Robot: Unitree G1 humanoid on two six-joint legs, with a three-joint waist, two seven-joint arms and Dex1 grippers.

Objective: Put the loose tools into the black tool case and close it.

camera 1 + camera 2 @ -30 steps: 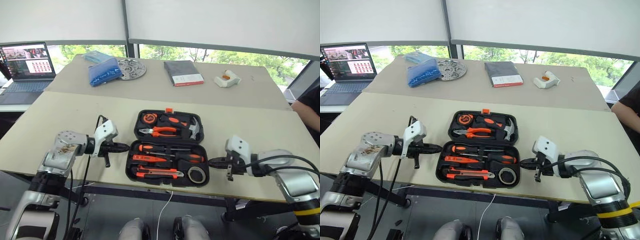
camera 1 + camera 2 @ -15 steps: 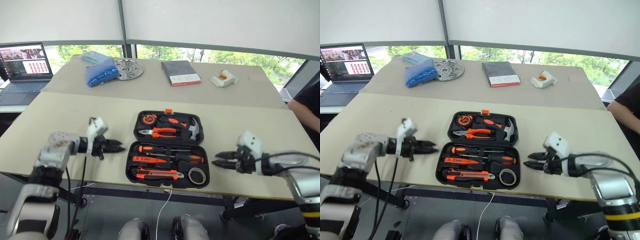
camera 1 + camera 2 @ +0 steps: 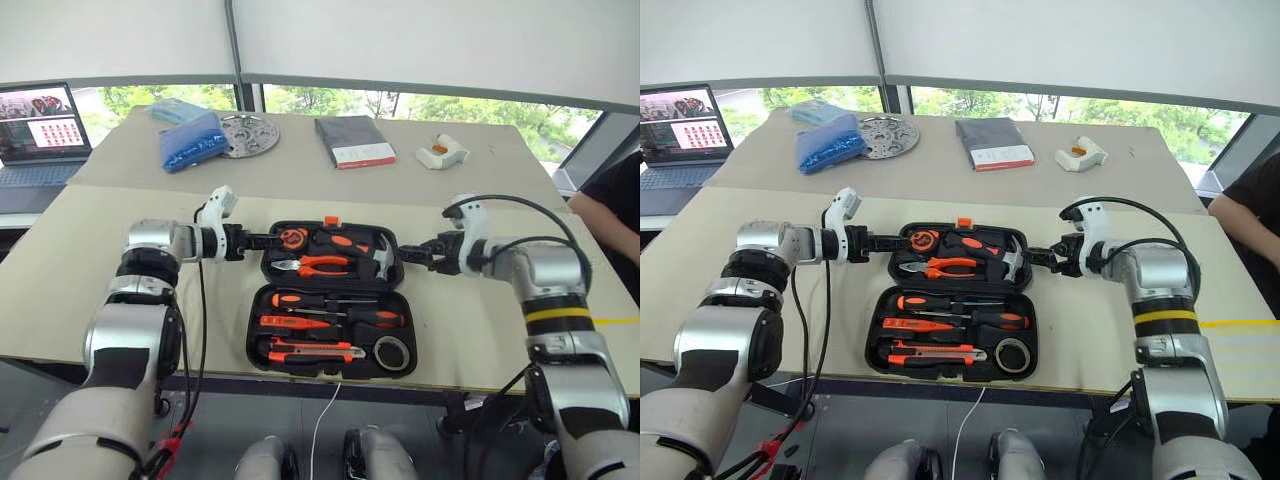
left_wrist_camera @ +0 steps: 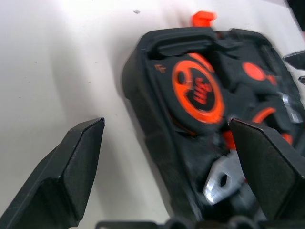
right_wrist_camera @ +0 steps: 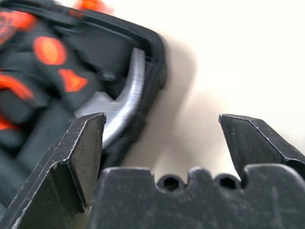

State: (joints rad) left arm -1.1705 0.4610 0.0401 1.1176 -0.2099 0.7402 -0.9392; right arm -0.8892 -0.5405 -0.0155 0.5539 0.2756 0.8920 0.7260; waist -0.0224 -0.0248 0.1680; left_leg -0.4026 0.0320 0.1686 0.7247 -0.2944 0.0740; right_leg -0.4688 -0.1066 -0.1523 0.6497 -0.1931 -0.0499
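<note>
I am bringing both arms up from the near half of the black tool case [image 3: 328, 296] to its far half. A second ago the two grippers were clenched; now both are standing spread. My left gripper [image 3: 262, 241] is straddling the far-left corner wall, holding nothing. My right gripper [image 3: 412, 252] is flanking the far-right corner, also empty.

My reading: loading is finished and I am setting up to fold the far half over. The screwdrivers [image 3: 335, 300], utility knife [image 3: 315, 351] and grey tape roll [image 3: 393, 352] are all lying seated in the near half's slots. The pliers [image 3: 318, 264], hammer [image 3: 388, 259] and tape measure [image 3: 294, 237] are sitting in the far half.

The case is matte moulded plastic with rounded corners and a raised rim. Its orange latch [image 3: 331, 220] is projecting from the far edge. The hammer head is showing bare, curved metal. The surface [image 3: 90, 250] is smooth, pale and flat.
</note>
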